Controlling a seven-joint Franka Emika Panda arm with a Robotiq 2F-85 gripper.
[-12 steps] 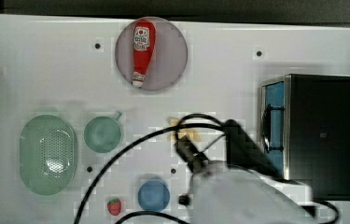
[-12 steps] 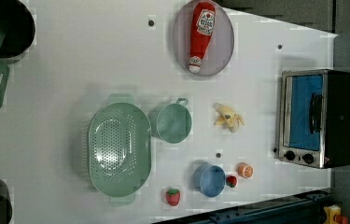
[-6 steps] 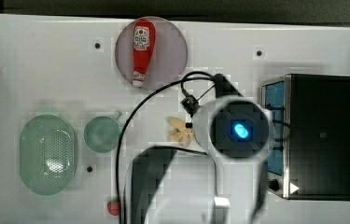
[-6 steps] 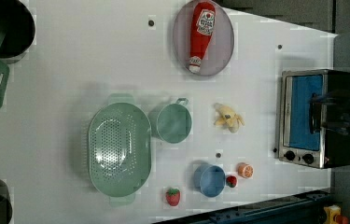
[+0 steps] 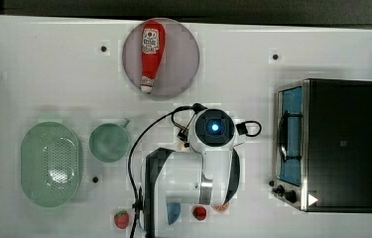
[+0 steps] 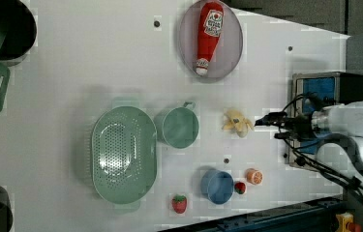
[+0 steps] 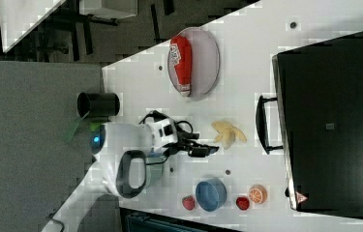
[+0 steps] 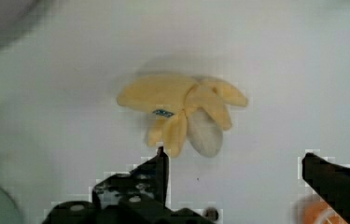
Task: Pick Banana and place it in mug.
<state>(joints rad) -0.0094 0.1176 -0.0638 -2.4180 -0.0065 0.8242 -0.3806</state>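
The banana (image 6: 237, 123), a small pale yellow bunch, lies flat on the white table (image 6: 97, 63) to the left view's right of the mug (image 6: 179, 128). It also shows in the right view (image 7: 227, 133). The mug (image 5: 108, 143) is round, pale green and upright, with nothing in it. My gripper (image 8: 235, 161) is open, its dark fingertips (image 8: 161, 161) wide apart with nothing between them. The banana (image 8: 186, 114) lies just beyond the fingertips, nearer one finger. In the left view my gripper (image 6: 266, 121) is just right of the banana. In the top view my wrist (image 5: 214, 128) covers it.
A green oval strainer (image 6: 123, 154) stands beside the mug. A ketchup bottle (image 5: 150, 54) lies on a grey plate (image 5: 183, 59). A toaster oven (image 5: 342, 144) stands at the top view's right. A blue cup (image 6: 217, 186), strawberry (image 6: 179, 203) and orange slice (image 6: 253, 176) sit near the edge.
My arm has come down and now has its wrist over the banana. The gripper has stayed open. The banana and mug have not moved.
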